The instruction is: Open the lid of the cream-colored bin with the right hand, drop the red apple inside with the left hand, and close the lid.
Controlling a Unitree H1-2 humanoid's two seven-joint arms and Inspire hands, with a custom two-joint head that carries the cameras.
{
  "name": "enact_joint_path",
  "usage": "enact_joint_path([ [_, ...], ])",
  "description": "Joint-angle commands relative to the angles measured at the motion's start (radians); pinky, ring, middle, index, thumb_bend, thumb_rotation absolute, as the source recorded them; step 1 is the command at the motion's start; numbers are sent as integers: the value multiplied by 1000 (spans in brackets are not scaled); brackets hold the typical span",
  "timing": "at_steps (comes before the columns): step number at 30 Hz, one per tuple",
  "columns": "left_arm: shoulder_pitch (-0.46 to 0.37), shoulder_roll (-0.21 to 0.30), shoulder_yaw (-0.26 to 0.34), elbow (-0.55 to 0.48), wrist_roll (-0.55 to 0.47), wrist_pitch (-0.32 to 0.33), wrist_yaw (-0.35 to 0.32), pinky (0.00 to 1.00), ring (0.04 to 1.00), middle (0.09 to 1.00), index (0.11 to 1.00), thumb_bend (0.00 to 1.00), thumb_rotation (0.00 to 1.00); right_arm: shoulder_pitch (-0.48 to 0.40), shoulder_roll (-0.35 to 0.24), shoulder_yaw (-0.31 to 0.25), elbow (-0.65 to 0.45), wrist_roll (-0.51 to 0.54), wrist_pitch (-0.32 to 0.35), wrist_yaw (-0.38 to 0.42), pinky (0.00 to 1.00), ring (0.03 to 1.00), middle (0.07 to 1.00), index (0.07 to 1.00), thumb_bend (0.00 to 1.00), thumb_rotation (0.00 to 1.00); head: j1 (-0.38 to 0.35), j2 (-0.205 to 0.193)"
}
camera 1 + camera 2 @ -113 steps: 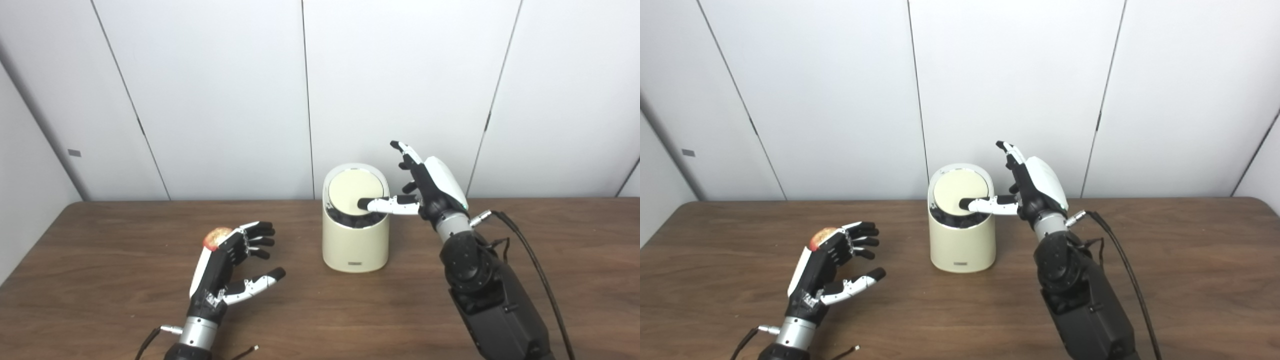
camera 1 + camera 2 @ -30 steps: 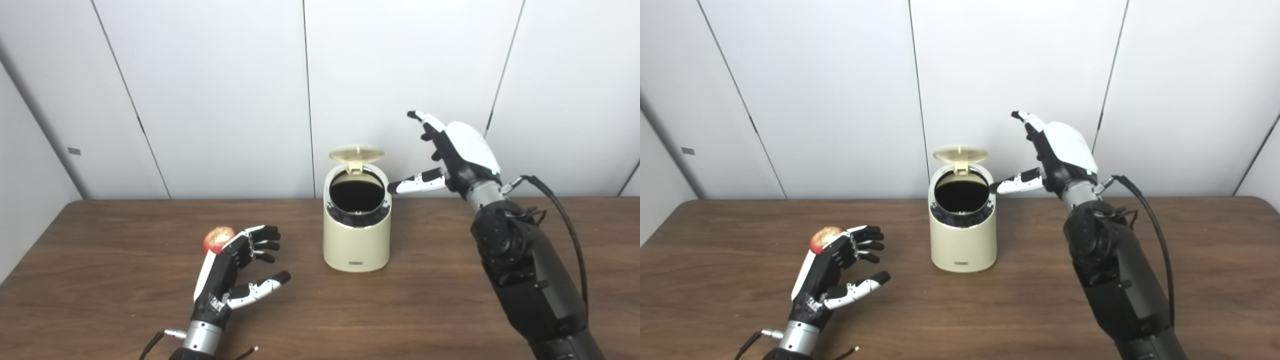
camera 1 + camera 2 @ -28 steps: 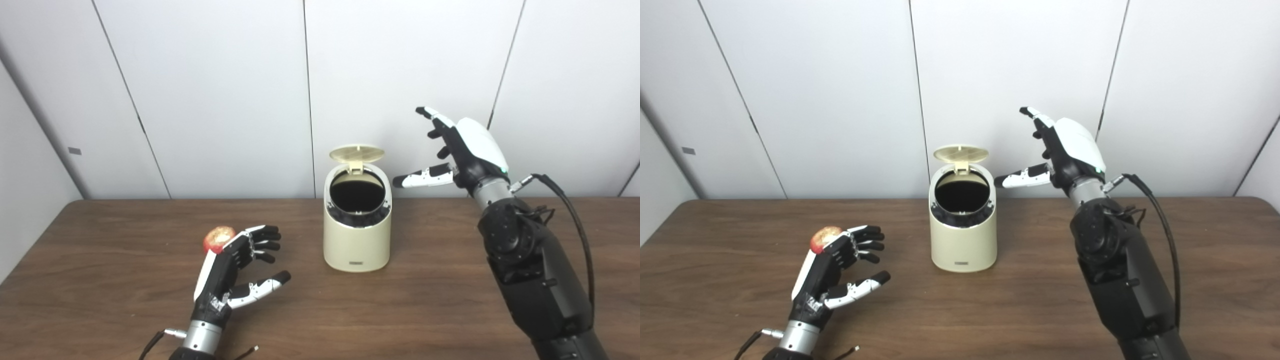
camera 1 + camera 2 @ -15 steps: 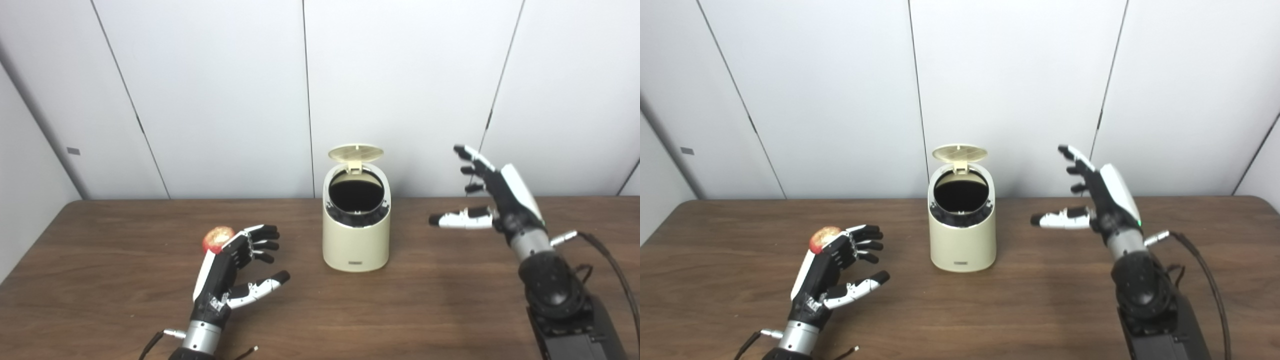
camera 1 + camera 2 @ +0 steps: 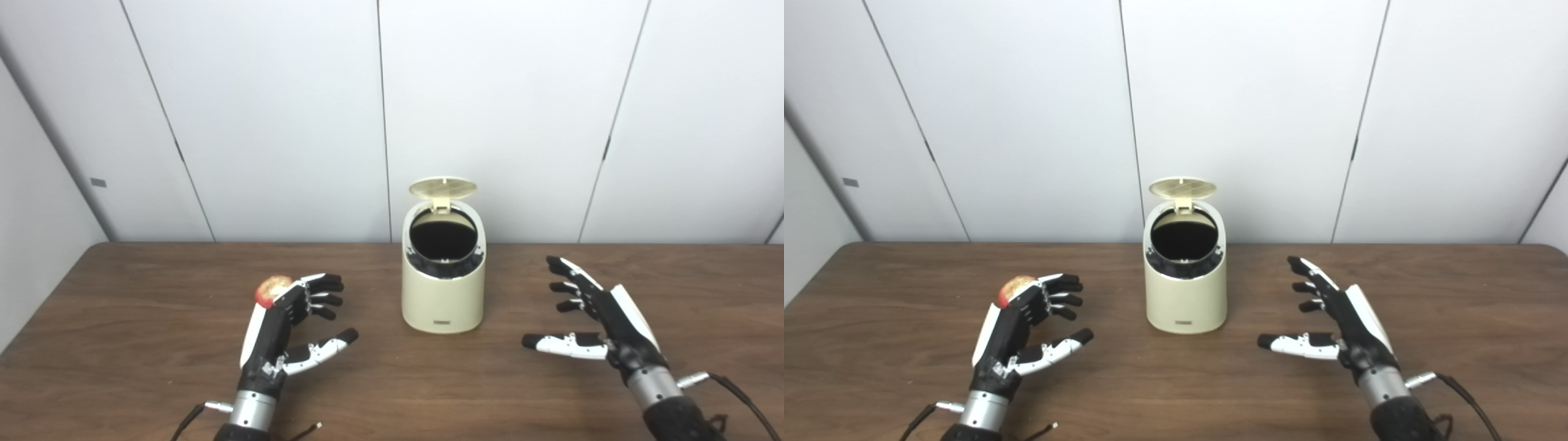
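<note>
The cream-colored bin [image 5: 442,300] stands at the middle of the brown table. Its round lid [image 5: 442,187] is tipped up at the back and the dark inside shows. The red apple [image 5: 271,290] lies on the table to the bin's left, partly hidden behind my left hand [image 5: 288,327]. That hand is open, fingers apart, just in front of the apple and not around it. My right hand [image 5: 597,321] is open and empty, low over the table to the bin's right, well apart from it.
The table [image 5: 122,294] meets a white panelled wall just behind the bin. Thin cables trail from both wrists at the front edge, one at the left [image 5: 184,419] and one at the right [image 5: 729,386].
My right hand has dropped from beside the bin's rim down and back toward the table's front right. The lid has swung up. The left hand and apple have not moved. The camera shifted slightly.
</note>
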Motion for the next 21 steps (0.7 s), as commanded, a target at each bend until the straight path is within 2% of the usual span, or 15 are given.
enact_joint_path([
  [1,19,-11,20,-39,144,-36,112,527,650,708,713,706,10,-13,-24,-16,-15,26,-51,-15,697,843,911,900,793,202,21,0],
  [4,18,-46,65,-97,358,-3,291,557,667,717,728,755,100,-4,-35,-21,-10,39,-45,-10,695,860,935,906,777,148,54,-3],
  [6,17,-62,80,-120,435,17,366,605,733,782,794,733,173,2,-43,-21,-8,40,-41,-11,709,862,944,914,760,122,63,-5],
  [9,4,-61,102,-136,487,34,443,635,768,816,827,737,208,6,-42,-29,-2,65,-33,-8,713,865,945,912,766,118,71,-7],
  [12,-7,-51,120,-142,493,80,471,706,832,861,855,752,232,6,-50,-18,-6,51,-21,-7,706,854,941,909,767,116,72,-8],
  [15,-16,-30,129,-147,519,150,475,904,959,947,914,789,271,2,-57,-6,-20,30,-2,-4,685,843,934,905,765,123,75,-8],
  [17,-23,-15,131,-148,523,199,465,960,988,972,939,816,287,0,-58,-5,-27,26,5,-3,691,842,930,900,768,129,78,-7],
  [18,-26,-8,130,-150,521,227,457,945,983,974,946,833,296,0,-57,-5,-29,28,6,-2,692,840,928,898,770,127,79,-6],
  [21,-38,21,119,-155,522,325,411,815,940,964,967,871,347,-1,-56,-5,-37,24,15,0,698,839,925,893,773,124,80,-3],
])
